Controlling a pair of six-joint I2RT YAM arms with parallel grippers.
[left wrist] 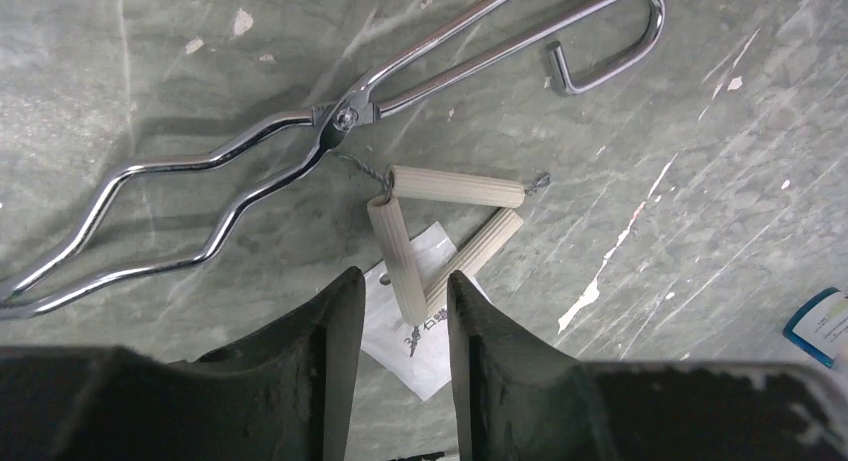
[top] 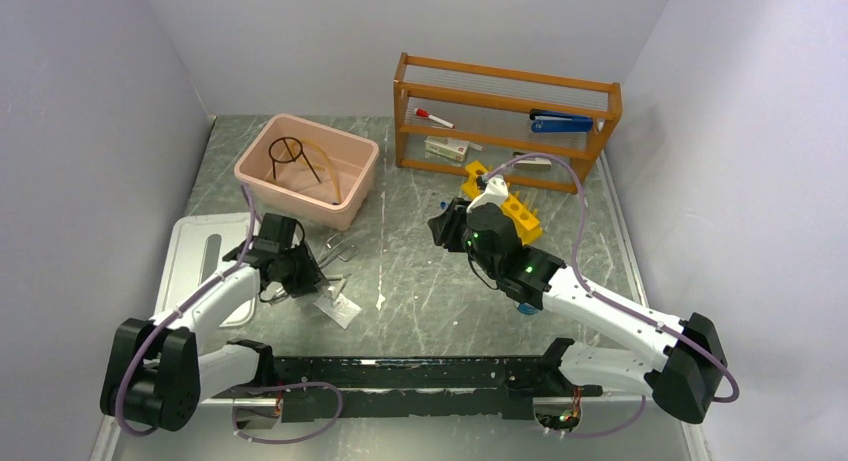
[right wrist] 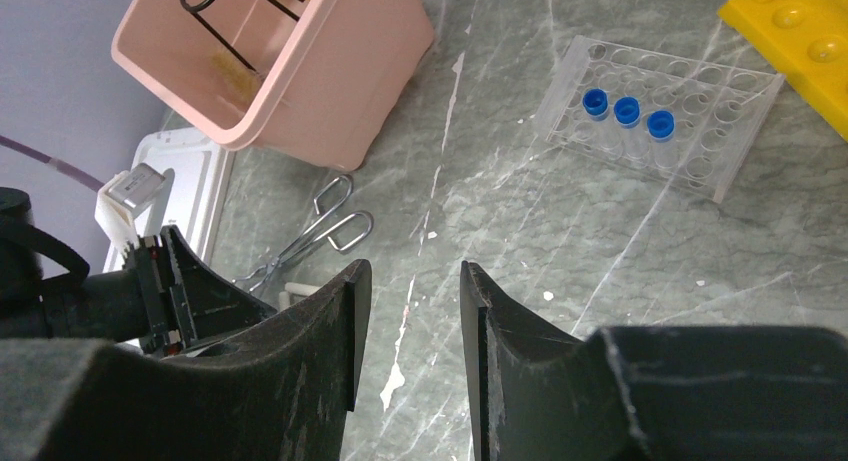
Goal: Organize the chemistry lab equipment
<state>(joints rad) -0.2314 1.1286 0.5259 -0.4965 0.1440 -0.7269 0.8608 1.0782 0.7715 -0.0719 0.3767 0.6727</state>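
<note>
The left gripper [left wrist: 403, 274] hangs low over the clay triangle [left wrist: 455, 186], which lies flat on the table [left wrist: 700, 131] just beside the tongs [left wrist: 340, 116], its near corner resting on a small white packet [left wrist: 425, 361]. The jaws stand narrow but not closed, one on either side of the nearest tube, with a sliver of gap on each flank as far as I can see. The triangle looks light and, I'd guess, brittle. It is ridged ceramic tubes strung on thin twisted wire, so a tube may turn on its wire and the frame may swing once lifted. Pinching that one tube near its middle seems the safest hold, with a gentle squeeze, since the wire corners look too thin to trust. The right gripper [right wrist: 410, 281] hovers over bare table, jaws apart with nothing between them, not far from the tube rack [right wrist: 700, 156]. The pink bin [top: 350, 196], holding the ring stand [top: 290, 151], sits near the left arm.
</note>
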